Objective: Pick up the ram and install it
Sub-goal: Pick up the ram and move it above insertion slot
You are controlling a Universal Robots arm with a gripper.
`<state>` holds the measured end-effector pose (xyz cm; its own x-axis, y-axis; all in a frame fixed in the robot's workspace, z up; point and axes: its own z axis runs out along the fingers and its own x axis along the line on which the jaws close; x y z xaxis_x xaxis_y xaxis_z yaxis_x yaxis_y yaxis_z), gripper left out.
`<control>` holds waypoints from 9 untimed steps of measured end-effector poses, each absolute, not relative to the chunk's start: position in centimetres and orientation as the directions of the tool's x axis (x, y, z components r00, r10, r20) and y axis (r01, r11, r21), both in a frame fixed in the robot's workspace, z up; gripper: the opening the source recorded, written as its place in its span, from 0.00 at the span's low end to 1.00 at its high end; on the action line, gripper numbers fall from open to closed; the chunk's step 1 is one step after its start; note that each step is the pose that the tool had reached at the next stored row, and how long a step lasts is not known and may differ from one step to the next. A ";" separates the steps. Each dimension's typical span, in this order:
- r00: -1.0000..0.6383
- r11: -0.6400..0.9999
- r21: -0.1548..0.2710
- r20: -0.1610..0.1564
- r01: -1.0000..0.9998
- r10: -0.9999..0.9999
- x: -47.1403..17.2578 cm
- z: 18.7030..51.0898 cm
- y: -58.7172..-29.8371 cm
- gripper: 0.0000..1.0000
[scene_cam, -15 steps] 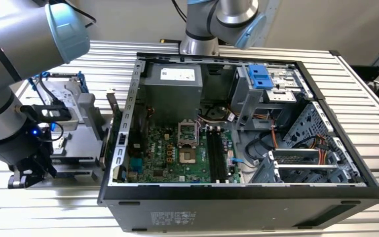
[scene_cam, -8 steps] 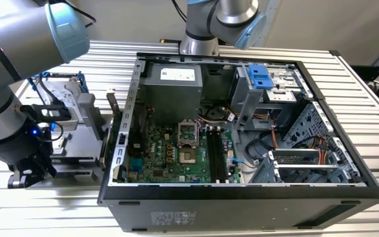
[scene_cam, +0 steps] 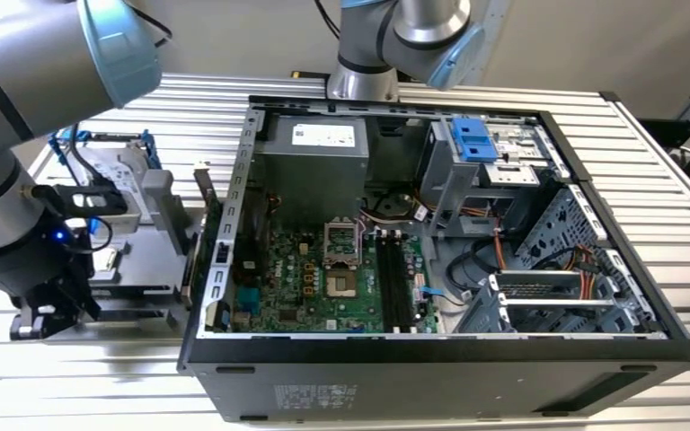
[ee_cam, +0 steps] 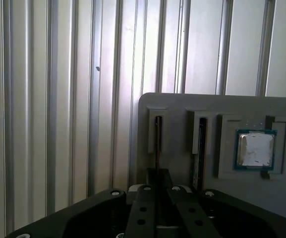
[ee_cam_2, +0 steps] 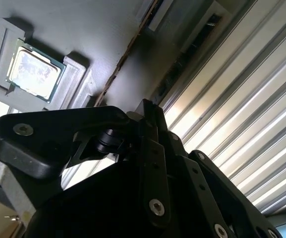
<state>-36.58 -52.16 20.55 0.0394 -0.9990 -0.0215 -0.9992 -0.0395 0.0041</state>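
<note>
Ram [ee_cam: 157,144]: thin dark stick, edge-on in gray tray [ee_cam: 182,104] slot, near processor chip [ee_cam: 254,150]. Gripper [ee_cam: 157,174] lined up with it; cannot tell whether clenched. Ribbed metal desk [ee_cam: 58,99]; open computer case [scene_cam: 441,364].

Both wrist views are dim, with glare striping the ribbed table [ee_cam_2: 242,124].

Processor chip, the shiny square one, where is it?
In the first wrist view, the processor chip lies in a square recess of the grey holder tray, right next to two narrow slots.

arm [scene_cam: 15,144]: extended to the exterior view's left | wrist [scene_cam: 33,242]: low | gripper [scene_cam: 43,320]: pointing down
</note>
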 end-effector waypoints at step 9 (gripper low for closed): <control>0.039 -0.039 0.004 -0.022 -0.999 -0.999 -36.6 21.2 -52.2 0.00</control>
<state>-36.58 -52.16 21.24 0.0394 -0.9990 -0.0216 -0.9992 -0.0395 0.0040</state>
